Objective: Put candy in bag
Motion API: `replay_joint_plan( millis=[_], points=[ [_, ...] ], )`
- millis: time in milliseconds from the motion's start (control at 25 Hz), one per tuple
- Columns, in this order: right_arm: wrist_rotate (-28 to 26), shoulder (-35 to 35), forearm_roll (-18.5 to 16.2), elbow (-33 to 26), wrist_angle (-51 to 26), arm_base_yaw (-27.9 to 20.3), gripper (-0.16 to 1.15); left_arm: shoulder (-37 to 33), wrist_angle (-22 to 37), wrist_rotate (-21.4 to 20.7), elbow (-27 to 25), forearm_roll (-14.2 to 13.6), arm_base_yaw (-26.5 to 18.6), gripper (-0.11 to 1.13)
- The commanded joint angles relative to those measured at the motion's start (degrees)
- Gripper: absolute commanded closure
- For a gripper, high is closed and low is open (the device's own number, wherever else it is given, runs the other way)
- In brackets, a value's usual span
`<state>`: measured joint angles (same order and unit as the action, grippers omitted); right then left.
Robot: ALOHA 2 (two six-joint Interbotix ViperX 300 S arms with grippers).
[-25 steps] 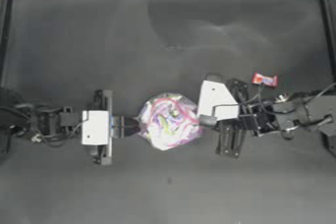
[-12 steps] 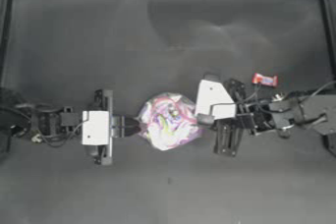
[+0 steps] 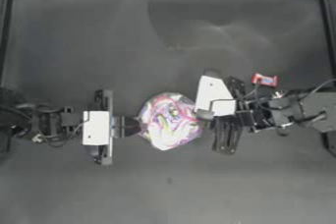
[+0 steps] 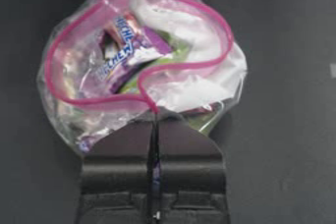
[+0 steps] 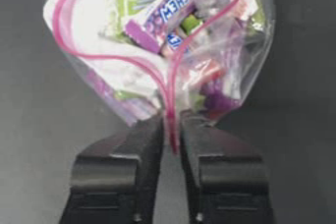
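The left gripper (image 4: 154, 120) pinches one end of the bag (image 3: 169, 121), the right gripper (image 5: 171, 122) is parted around the opposite end; the candy (image 3: 265, 79) lies behind the right jaws, unheld; releasing the left end could collapse the mouth.

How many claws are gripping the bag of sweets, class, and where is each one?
1. The left claw is shut on the bag at its left edge; the right claw is slightly open around its right edge. The left claw pinches the pink closure strip.
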<state>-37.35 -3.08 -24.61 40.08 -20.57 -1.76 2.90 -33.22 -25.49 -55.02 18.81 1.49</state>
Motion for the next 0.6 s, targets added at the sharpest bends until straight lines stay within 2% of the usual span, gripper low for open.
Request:
replay_joint_plan(
  millis=[40,160,320,600],
  points=[
    [-0.09,-2.9,0.7,-0.79,0.44,-0.62,0.07,-0.7,-0.26,0.0,0.88,0.09,-0.09,0.89],
    [0.18,-5.45,0.79,-0.62,0.35,-0.62,-0.03,-0.62,-0.26,0.0,0.79,0.09,-0.09,0.89],
    [0.62,-8.61,0.79,0.18,-1.76,-0.88,-0.03,-0.62,-0.26,0.0,0.88,0.09,-0.09,0.89],
    [1.14,-13.01,0.79,3.6,-11.87,-4.57,-0.03,-0.35,-0.26,0.0,0.88,0.09,0.0,0.89]
  ],
)
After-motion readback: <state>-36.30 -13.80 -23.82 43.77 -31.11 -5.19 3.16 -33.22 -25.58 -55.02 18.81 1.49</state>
